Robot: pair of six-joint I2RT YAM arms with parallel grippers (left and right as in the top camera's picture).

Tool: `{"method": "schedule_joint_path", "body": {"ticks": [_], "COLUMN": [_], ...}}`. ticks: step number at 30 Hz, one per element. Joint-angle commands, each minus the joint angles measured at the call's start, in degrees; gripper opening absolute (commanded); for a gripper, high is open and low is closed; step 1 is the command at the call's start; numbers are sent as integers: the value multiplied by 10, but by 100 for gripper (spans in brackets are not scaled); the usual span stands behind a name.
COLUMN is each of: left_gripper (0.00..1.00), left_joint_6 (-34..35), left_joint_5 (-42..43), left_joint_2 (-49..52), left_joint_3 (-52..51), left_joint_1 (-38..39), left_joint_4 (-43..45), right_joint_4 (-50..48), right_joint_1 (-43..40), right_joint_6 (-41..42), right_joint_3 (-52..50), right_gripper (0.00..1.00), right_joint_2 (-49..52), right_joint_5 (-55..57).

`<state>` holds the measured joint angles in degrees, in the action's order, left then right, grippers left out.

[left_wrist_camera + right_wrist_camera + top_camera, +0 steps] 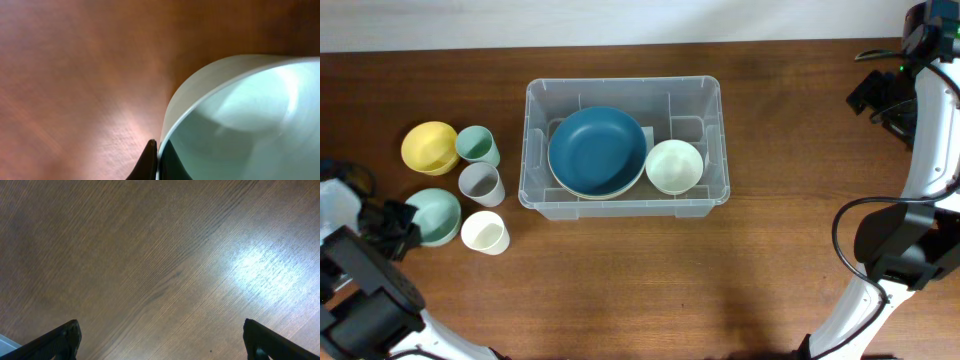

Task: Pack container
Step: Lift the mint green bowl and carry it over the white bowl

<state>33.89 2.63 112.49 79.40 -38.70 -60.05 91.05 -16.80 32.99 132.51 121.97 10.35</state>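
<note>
Overhead view: left gripper (159, 150) pinches the mint bowl (433, 215)

Wooden table (620, 290) fills the shot, and the container (620, 84) sits at its centre, a touch toward 12 o'clock. Inside it lies a big blue bowl (597, 150), with a white bowl (674, 166) touching it at 3 o'clock. Out at 9 o'clock, the mint bowl's rim is clamped tight between the left fingers (149, 162). Right gripper (162, 345) hangs spread wide over bare wood, holding nothing.

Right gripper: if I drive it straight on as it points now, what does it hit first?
The wooden table top. The right gripper, jaws open, points down at it, and its wrist view shows nothing between; how far off is unclear.
</note>
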Motion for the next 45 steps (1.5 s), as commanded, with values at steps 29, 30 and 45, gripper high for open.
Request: {"method": "schedule_joint_path", "body": {"ticks": [29,30,45], "left_gripper": [1,1,1], "left_joint_6": [-117,-117,-143], "left_joint_5": [76,61,61], "left_joint_2": [-136,-112,85], "left_joint_3": [291,291,291], "left_joint_1": [466,504,659], "left_joint_4": [104,119,114], "right_joint_4": [0,0,0], "right_joint_1": [0,0,0], "right_joint_6": [5,5,5], "right_joint_3": [-2,-2,-2], "right_gripper": [99,99,99], "right_joint_2": [3,3,3], "right_joint_5": [1,1,2]}}
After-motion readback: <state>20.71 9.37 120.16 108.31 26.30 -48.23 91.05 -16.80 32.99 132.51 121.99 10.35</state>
